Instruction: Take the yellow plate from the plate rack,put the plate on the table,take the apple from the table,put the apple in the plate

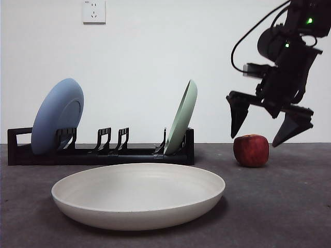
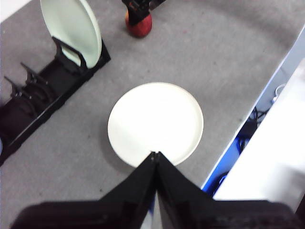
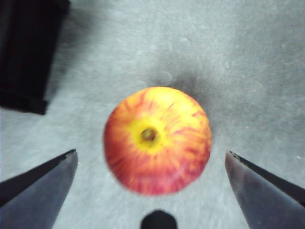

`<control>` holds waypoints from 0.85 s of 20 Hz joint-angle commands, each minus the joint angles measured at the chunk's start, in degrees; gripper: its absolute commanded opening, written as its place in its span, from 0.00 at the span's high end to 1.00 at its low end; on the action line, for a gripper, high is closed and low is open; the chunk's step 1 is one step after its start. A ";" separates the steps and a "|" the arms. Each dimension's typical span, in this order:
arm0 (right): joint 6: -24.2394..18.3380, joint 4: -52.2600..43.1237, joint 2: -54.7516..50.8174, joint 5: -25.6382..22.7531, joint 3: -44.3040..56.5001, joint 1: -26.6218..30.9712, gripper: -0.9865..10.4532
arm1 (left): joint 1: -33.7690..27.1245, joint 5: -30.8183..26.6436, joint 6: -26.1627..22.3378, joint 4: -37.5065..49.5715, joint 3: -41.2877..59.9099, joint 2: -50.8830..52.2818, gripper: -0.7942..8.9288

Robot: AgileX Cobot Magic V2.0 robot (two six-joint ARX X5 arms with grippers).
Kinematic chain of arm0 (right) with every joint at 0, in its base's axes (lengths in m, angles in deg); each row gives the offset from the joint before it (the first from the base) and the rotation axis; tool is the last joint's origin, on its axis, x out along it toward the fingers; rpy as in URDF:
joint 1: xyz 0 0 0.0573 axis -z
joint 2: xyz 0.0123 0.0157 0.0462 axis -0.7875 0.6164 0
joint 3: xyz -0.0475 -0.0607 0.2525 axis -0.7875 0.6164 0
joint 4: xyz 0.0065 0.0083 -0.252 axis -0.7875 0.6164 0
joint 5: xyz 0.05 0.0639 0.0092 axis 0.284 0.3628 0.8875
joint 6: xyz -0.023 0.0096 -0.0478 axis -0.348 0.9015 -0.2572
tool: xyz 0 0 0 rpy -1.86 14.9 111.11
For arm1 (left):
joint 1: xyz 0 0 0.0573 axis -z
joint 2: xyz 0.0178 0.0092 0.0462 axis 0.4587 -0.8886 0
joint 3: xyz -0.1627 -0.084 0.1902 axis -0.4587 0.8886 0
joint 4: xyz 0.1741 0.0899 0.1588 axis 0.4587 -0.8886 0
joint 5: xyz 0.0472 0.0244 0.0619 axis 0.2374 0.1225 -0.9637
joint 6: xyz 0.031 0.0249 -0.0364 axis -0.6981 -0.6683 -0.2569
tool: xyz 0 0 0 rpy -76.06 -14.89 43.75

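Observation:
The yellow plate lies flat on the table in front of the plate rack; it also shows from above as a cream disc, the yellow plate. The red apple stands on the table to the right of the rack. My right gripper hangs open just above the apple, one jaw on each side, not touching; the apple sits centred between the wide-apart jaws of that gripper. My left gripper is shut on nothing, high above the plate's near rim.
A blue plate stands at the rack's left end and a pale green plate leans at its right end, close to the apple. The table's edge runs beside the yellow plate. A wall socket is on the back wall.

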 commanded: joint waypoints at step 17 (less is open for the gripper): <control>-1.11 3.74 0.63 -2.10 -2.71 -0.74 0.92 | 0.17 -0.24 2.56 -2.78 0.11 0.15 0.92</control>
